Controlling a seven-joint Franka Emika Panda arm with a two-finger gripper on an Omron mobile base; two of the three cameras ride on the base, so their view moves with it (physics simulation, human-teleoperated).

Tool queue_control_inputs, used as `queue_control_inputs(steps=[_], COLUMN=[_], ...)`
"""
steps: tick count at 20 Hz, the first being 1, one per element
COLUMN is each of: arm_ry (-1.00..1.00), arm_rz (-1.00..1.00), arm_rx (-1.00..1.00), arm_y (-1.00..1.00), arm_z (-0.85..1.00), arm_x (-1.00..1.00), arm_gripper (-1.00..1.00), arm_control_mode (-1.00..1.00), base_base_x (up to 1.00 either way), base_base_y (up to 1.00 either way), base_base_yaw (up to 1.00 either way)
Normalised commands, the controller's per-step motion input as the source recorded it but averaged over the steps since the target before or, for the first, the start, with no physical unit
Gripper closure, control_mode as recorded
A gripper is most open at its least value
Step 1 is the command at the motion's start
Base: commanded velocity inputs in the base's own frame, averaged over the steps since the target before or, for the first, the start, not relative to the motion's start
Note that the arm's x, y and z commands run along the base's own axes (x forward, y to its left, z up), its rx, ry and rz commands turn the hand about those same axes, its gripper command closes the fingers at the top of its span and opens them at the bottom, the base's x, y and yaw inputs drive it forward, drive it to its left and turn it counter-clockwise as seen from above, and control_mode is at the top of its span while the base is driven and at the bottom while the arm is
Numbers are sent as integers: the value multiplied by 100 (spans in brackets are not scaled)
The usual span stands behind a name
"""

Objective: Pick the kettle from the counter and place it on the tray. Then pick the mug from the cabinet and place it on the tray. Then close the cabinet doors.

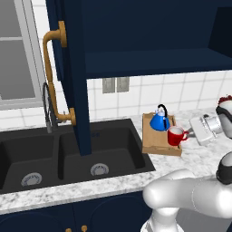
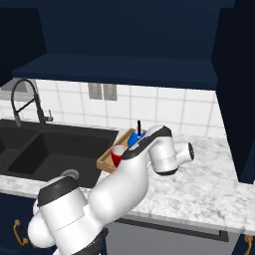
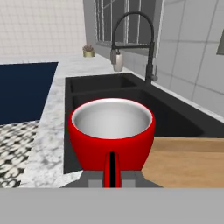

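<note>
I see the mug (image 3: 112, 131) upright just above the tray (image 1: 152, 147), its handle pinched between my tool's (image 3: 112, 177) clenched fingers. The kettle (image 1: 159, 120) stands just behind it on the tray. The sink (image 1: 63, 156) lies beside the tray, an open cabinet door (image 1: 72, 72) hanging above it.

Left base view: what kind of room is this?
A kitchen, rendered rather than real. A black double sink with a tall faucet is set into a marble counter, there are navy cabinets above, and a kettle sits on a wooden tray, with a mug held above it.
</note>
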Motion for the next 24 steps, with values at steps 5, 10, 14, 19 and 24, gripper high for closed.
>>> queue_control_inputs(steps=[5,10,14,19,24], arm_ry=[0,0,0,0,0], arm_rz=[0,0,0,0,0], arm_rx=[0,0,0,0,0], arm_y=[-9,0,-2,0,-1], arm_z=[-21,-18,-20,-24,-22], arm_x=[26,28,28,28,31], arm_gripper=[100,100,100,100,100], arm_control_mode=[-100,-100,-100,-100,-100], base_base_x=[0,0,0,0,0], base_base_y=[0,0,0,0,0], base_base_yaw=[0,0,0,0,0])
